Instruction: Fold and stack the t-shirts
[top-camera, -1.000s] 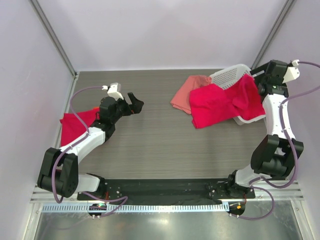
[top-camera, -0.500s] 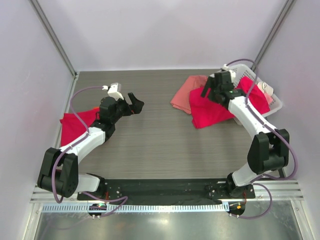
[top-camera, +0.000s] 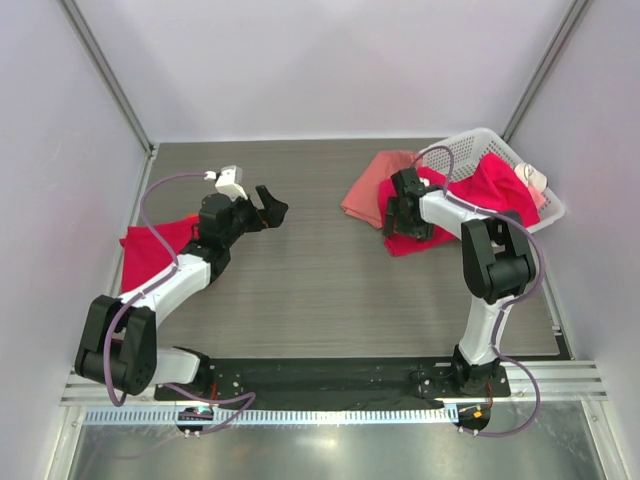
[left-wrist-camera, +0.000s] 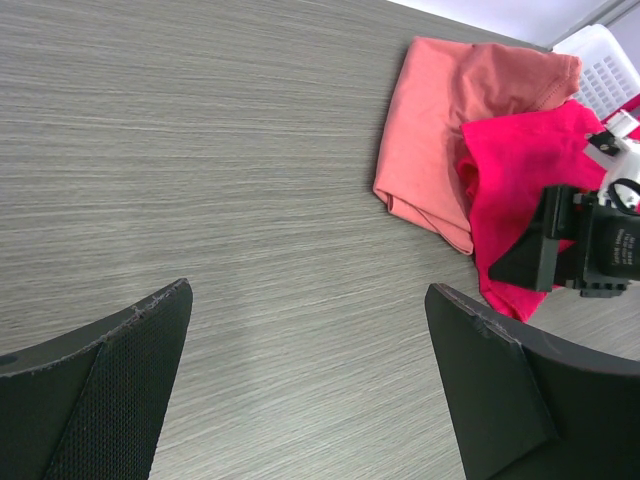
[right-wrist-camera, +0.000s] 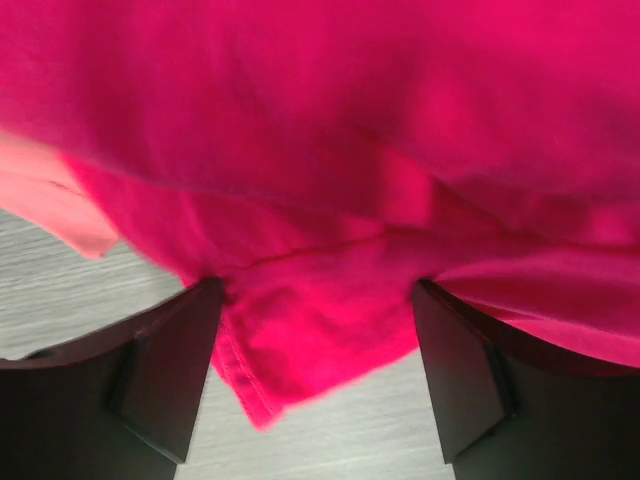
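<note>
A crimson t-shirt (top-camera: 470, 200) spills from the basket onto the table. Its near corner (right-wrist-camera: 300, 340) lies between the fingers of my right gripper (top-camera: 402, 228), which stands open just above it (right-wrist-camera: 315, 370). A salmon-pink t-shirt (top-camera: 368, 185) lies crumpled to the left, partly under the crimson one, and shows in the left wrist view (left-wrist-camera: 440, 130). Another crimson t-shirt (top-camera: 150, 245) lies flat at the far left, partly under my left arm. My left gripper (top-camera: 268, 208) hovers open over bare table (left-wrist-camera: 310, 380), nothing between its fingers.
A white mesh basket (top-camera: 488, 138) sits at the back right corner, against the right wall. Grey wood-grain table (top-camera: 300, 290) spreads between the two arms. Pale walls close in the left, back and right sides.
My right arm swung from the basket at the back right down to the crimson shirt's near corner, its jaws starting to close. The basket dropped from tilted to flat. The left arm stayed put.
</note>
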